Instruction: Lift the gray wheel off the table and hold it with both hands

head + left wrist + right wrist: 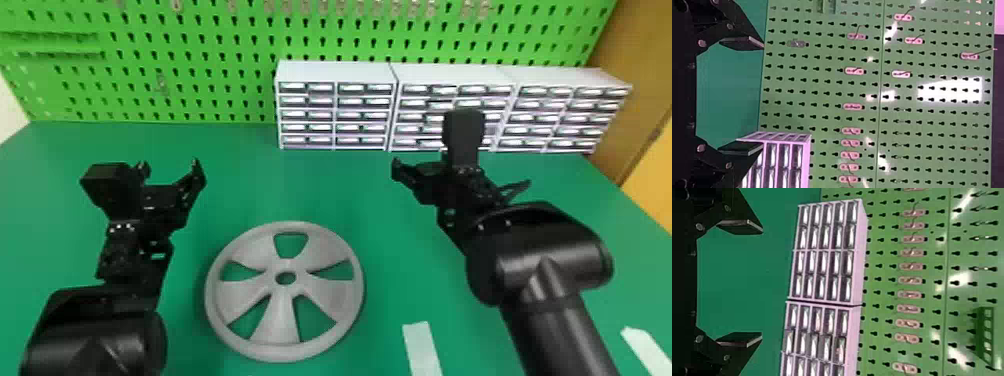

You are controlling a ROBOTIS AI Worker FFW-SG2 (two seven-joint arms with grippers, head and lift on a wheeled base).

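In the head view my left gripper [171, 167] stands open above the table, to the left of and beyond the gray wheel [280, 320]. The wheel lies flat on the green table, its spokes and center hole facing up, touched by neither gripper. My right gripper [460, 177] is beyond the wheel on its right side, also open. In the left wrist view the left gripper [742, 94] has its two fingers wide apart with nothing between them. The right wrist view shows the right gripper [741, 282] likewise spread and holding nothing.
White drawer cabinets [332, 107] stand along the table's back edge, in front of a green pegboard [200, 65] with hooks. A pale strip [422, 350] lies right of the wheel near the front, and another strip [647, 350] is at the lower right.
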